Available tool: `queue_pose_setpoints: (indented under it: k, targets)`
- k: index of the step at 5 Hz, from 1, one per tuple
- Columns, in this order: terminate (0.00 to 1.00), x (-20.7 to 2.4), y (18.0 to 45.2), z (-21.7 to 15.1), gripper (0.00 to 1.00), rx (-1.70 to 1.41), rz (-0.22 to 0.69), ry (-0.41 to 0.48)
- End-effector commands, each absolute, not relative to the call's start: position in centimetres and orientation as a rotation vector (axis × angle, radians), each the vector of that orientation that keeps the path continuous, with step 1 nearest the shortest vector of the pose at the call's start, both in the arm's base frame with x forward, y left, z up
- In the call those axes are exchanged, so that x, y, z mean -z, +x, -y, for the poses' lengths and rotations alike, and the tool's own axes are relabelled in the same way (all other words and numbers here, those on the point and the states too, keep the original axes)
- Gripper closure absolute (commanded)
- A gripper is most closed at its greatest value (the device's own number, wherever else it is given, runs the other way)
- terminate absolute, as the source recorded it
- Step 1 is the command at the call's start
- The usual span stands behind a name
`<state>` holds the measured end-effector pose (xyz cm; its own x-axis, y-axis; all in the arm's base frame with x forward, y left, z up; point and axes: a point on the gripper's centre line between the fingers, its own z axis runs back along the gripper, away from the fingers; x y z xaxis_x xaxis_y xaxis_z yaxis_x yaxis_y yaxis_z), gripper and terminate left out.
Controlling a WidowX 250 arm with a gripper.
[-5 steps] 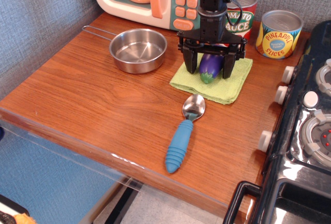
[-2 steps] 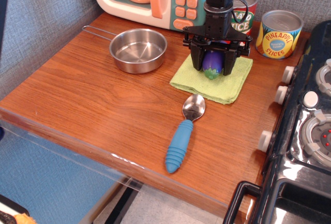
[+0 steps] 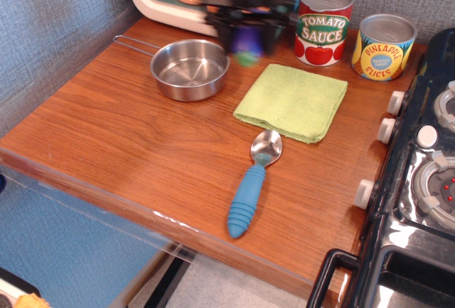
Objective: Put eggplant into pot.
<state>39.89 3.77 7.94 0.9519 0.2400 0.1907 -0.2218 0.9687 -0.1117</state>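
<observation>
Single view, table from the front. Gripper point(image 3: 247, 38): blurred, clamped on eggplant point(image 3: 247, 43), raised above the table just right of pot point(image 3: 190, 68). Pot: empty. Cloth point(image 3: 293, 101): bare. Done: pickup. Left: carry over pot, release.

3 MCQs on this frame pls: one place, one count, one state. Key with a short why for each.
1. Where is the eggplant?
A. on the green cloth
B. in the air by the pot's right rim
C. next to the spoon

2. How many cans stand at the back?
A. one
B. two
C. three

3. What is in the pot?
A. nothing
B. the spoon
C. the eggplant

Key:
1 B: the eggplant hangs, blurred, in the end effector beside the pot, and the green cloth is bare.
2 B: the tomato sauce can and the pineapple can.
3 A: bare steel shows inside; the spoon lies on the table.
</observation>
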Motion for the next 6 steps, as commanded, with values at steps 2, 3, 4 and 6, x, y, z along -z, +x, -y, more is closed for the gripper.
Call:
queue_pose_setpoints:
  k: [2,3,4,6]
  targets:
    - [0.0,-9.0,39.8,-9.4,1.0,-0.288,0.228,-0.006]
    - [0.0,-8.7,39.9,-9.9,0.0,-0.301,0.204,-0.002]
    - [0.0,-8.5,40.2,-9.8,0.0,-0.297,0.191,-0.003]
    - [0.0,-12.4,38.0,-5.5,0.0,-0.16,0.258,-0.078]
